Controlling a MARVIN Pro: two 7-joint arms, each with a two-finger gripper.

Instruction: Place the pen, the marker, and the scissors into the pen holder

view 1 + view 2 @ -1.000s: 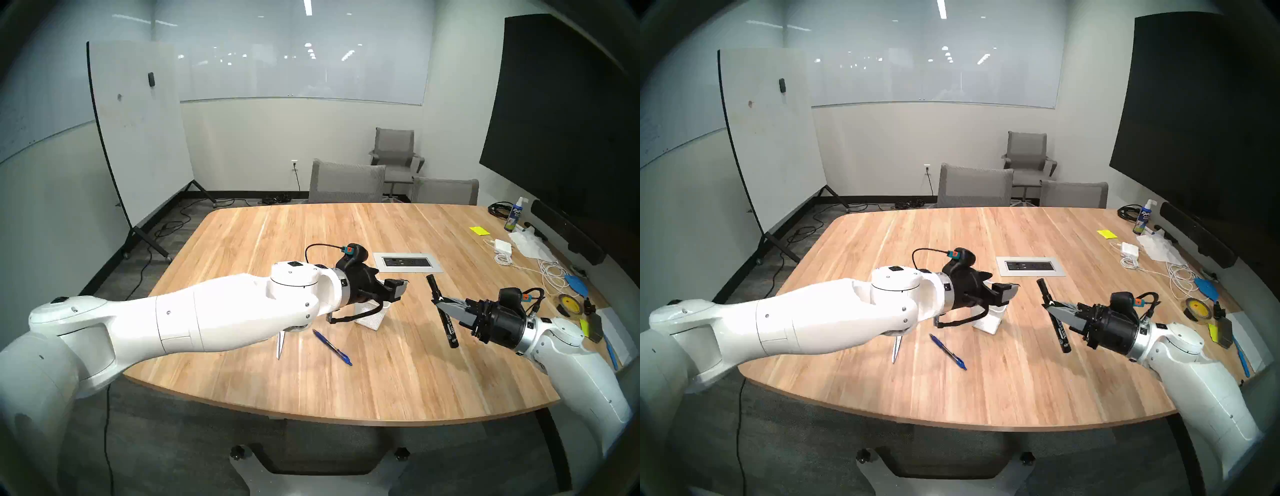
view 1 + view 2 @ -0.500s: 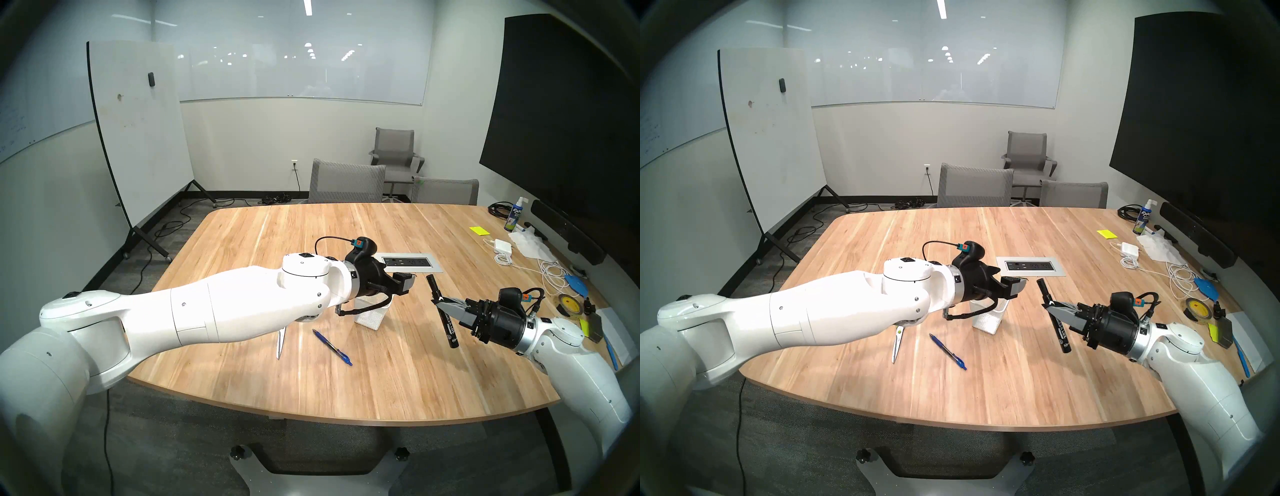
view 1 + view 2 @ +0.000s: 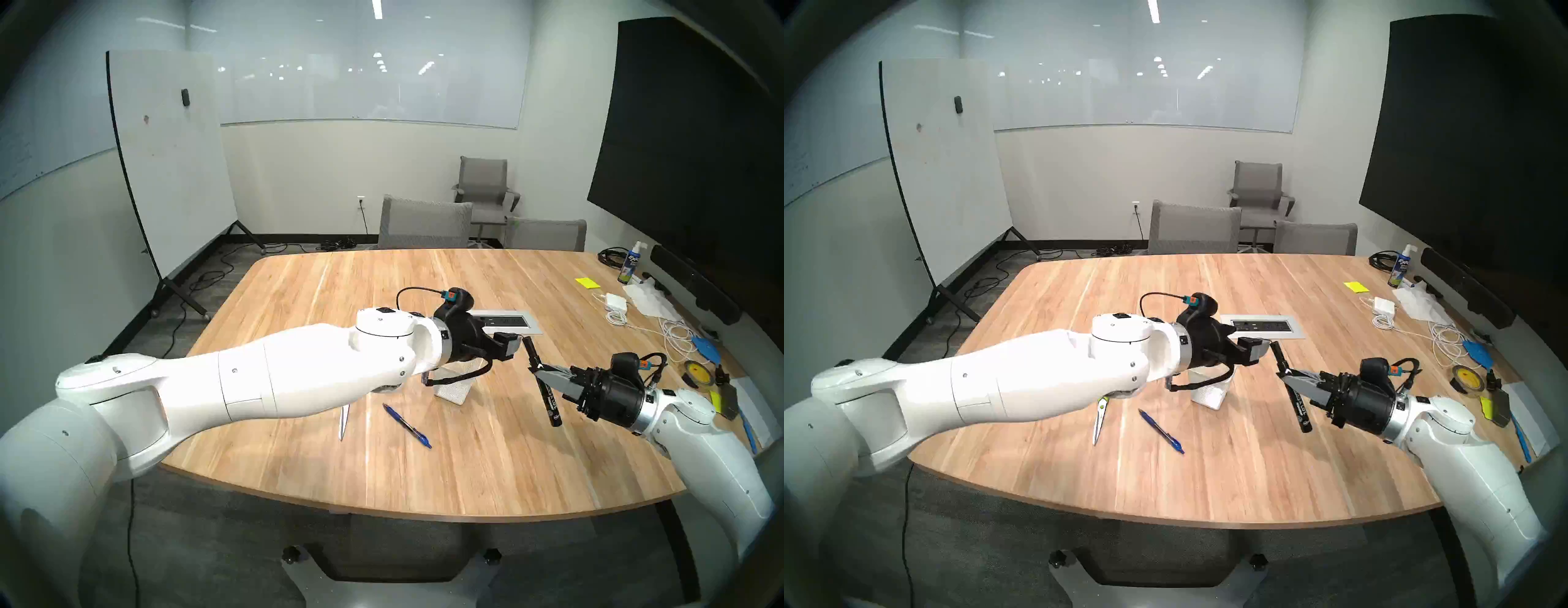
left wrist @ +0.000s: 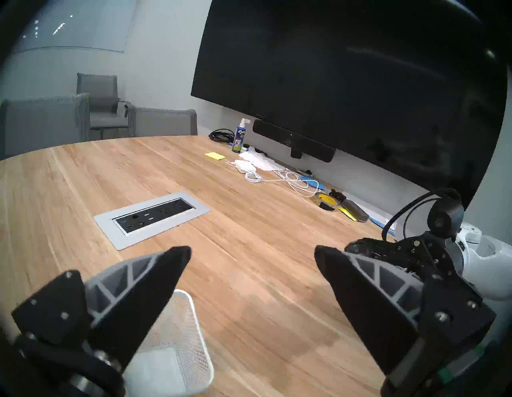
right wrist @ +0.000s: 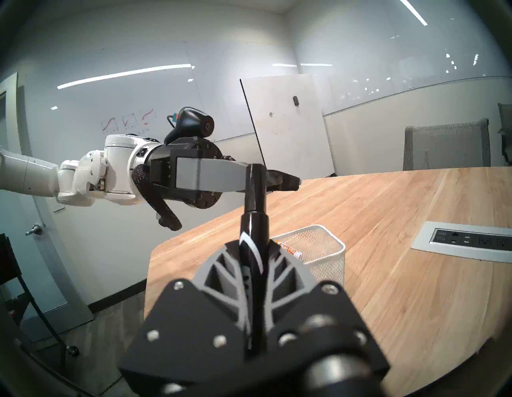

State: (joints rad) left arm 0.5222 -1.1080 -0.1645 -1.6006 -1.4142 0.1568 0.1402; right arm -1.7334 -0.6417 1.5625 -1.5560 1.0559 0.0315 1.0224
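My right gripper (image 3: 535,370) clamps the black marker (image 3: 542,381) mid-barrel; my left gripper (image 4: 252,266), jaws wide apart, seemingly nears its cap above the pen holder (image 5: 324,249).

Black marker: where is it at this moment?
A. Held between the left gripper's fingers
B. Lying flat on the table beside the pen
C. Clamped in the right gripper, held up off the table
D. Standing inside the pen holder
C. The right gripper is shut on the black marker, which hangs tilted above the table; the left gripper is open and empty, near the marker's top end.
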